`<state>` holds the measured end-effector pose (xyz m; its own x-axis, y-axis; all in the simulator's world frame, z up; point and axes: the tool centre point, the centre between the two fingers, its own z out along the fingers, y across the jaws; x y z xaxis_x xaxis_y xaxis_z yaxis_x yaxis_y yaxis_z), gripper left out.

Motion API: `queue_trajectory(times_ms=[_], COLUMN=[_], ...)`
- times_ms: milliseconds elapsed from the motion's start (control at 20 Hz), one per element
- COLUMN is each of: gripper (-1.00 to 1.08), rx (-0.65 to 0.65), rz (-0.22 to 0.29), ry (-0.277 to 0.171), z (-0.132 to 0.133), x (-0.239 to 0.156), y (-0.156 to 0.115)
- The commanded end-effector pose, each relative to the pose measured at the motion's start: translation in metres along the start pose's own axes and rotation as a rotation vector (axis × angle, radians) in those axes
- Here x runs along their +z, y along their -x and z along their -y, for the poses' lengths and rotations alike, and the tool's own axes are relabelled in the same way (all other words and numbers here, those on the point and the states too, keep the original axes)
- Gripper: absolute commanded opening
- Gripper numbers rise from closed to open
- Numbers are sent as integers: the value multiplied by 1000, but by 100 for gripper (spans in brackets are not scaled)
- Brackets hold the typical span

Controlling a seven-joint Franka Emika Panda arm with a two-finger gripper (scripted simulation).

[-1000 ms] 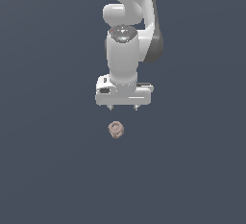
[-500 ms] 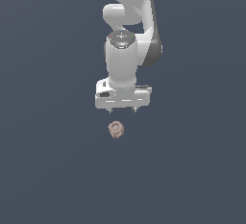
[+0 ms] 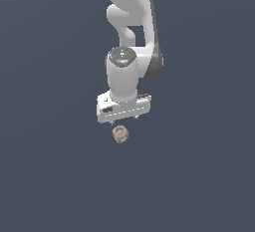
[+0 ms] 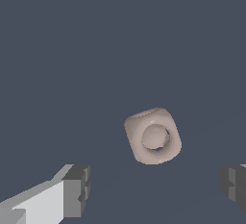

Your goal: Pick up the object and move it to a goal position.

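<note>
Clearly, the object is seen a little below the centre of the exterior frame, lying on the dark worktop just under the white pincer. In the wrist view the two dark fingertips are held wide apart, and the object is not yet between them. It is judged to be small, light and stiff, with rounded corners that may slip. A hold across its two flatter sides, around the middle and not on the round bump, is advised.
</note>
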<state>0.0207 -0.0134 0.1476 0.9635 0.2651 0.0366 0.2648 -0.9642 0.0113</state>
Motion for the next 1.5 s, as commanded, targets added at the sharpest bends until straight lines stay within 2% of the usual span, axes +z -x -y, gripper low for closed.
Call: queue_trajectory(times_ms=[0, 300, 650, 1150, 1450], gripper=[100, 100, 100, 100, 100], rx=[-65, -200, -298, -326, -328], rz=[8, 23, 32, 35, 35], ry=[-1, -7, -14, -17, -17], z=[-4, -13, -18, -20, -20], x=[11, 35, 53, 60, 83], y=[0, 0, 0, 1, 2])
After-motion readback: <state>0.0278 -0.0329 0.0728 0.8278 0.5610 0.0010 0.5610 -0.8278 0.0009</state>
